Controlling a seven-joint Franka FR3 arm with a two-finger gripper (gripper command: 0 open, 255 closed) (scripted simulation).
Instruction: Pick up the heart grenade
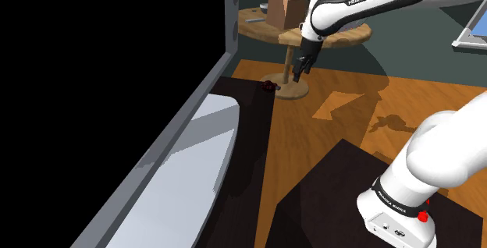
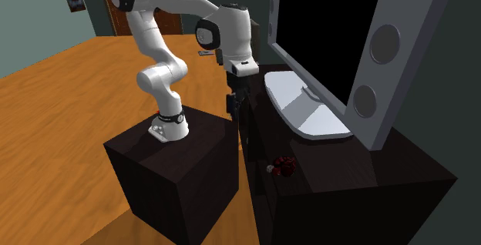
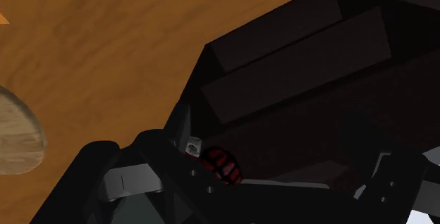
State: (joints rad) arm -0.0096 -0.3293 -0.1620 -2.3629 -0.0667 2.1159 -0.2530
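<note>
**Clerk:** Item one, the task's thing: where is it lying?

**Keeper:** The heart grenade (image 1: 270, 86), small, dark red with black ribbing, is resting on the dark surface (image 2: 370, 182). It is below the claw (image 1: 301, 70), a little to one side of it and well apart from it. It is sitting close to the surface's corner, away from the grey foot (image 2: 308, 116) of the television (image 2: 324, 28). I judge this is leaving room for a descent from above.

**Clerk:** Item two, the claw: how is it standing?

**Keeper:** It is pointing downward over the surface's edge. In the wrist view its fingers (image 3: 130, 182) are standing wide apart, gripping nothing and touching nothing. The grenade is showing between them there, but far beneath, not held.

**Clerk:** Why is it spread so?

**Keeper:** As a judgement, it is readying to straddle the grenade. The lift is not yet begun.

**Clerk:** Remaining entries?

**Keeper:**
- A round wooden table (image 1: 328, 32) is standing beyond the claw and carrying a cardboard box (image 1: 285, 11).
- A wooden floor (image 1: 375, 106) is spreading beneath both.
- The robot's dark stand (image 2: 177, 166) is sitting behind the claw, just beside the surface.
</note>
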